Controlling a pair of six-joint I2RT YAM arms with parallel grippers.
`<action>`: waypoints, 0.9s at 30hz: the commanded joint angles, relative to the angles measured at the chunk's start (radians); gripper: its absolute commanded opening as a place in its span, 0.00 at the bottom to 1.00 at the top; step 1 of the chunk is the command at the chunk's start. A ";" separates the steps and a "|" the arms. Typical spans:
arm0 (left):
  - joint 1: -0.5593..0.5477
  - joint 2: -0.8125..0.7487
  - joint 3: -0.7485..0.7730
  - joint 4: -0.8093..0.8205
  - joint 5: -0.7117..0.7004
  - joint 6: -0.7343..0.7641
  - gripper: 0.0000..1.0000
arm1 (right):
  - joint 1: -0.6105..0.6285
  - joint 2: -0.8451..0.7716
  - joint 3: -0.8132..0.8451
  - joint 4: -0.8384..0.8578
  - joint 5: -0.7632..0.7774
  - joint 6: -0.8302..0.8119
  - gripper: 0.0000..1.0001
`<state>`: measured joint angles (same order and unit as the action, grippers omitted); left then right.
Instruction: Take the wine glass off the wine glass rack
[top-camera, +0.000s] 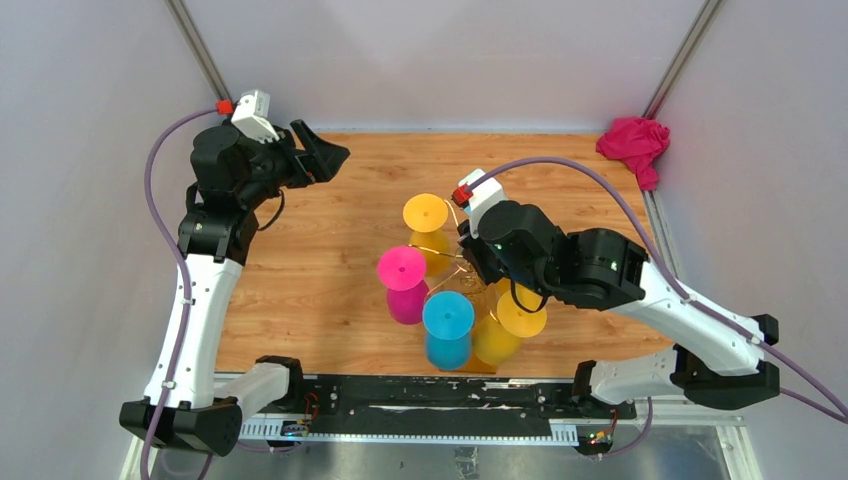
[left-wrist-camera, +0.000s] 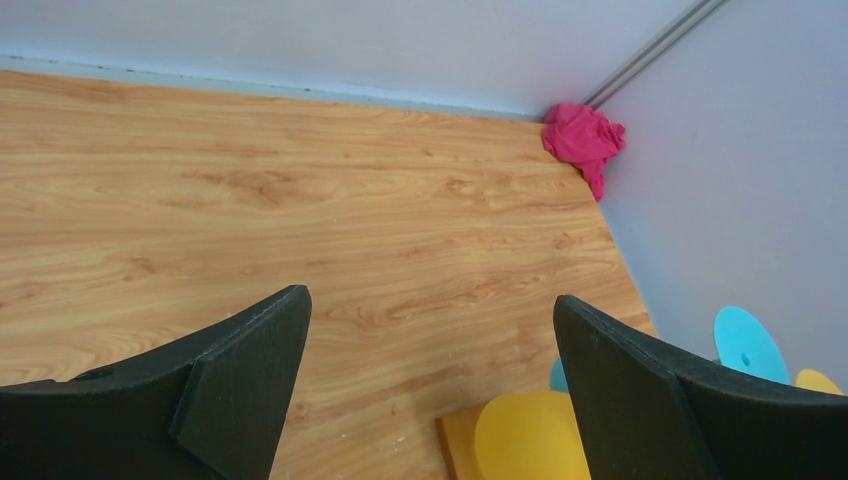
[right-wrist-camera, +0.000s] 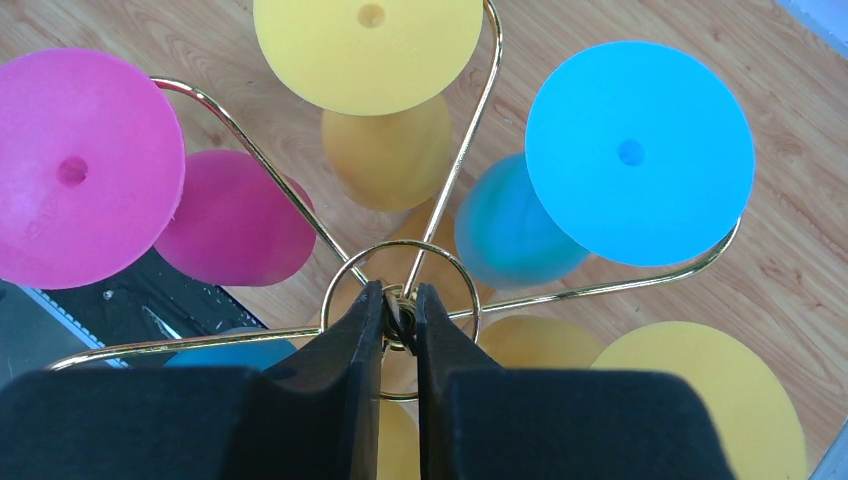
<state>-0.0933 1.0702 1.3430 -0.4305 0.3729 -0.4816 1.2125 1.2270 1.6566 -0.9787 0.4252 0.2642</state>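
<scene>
Gold wine glass rack holds three yellow glasses, two blue glasses, one pink glass; my right jaws pinch it at the centre, my left jaws gape.

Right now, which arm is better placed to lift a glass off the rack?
Left, likely: the right gripper is shut on the rack, at its middle; the left gripper is open and empty, though farther away.

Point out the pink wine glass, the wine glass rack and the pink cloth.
pink wine glass (top-camera: 401, 267), top external view, on its round foot.
wine glass rack (right-wrist-camera: 400, 243), right wrist view, top of the gold centre ring.
pink cloth (top-camera: 633, 143), top external view, middle of the bundle.
</scene>
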 joint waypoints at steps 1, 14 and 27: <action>-0.002 -0.014 0.002 -0.016 -0.006 0.017 0.98 | 0.005 0.009 -0.002 0.026 0.104 -0.026 0.00; -0.002 -0.002 0.015 -0.017 -0.019 0.022 0.98 | 0.004 0.003 0.035 0.123 0.153 -0.114 0.00; -0.002 -0.011 0.019 -0.039 -0.033 0.038 0.98 | 0.005 0.041 0.111 0.139 0.162 -0.158 0.00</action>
<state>-0.0933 1.0706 1.3430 -0.4591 0.3500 -0.4614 1.2125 1.2671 1.6665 -0.9253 0.4847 0.1692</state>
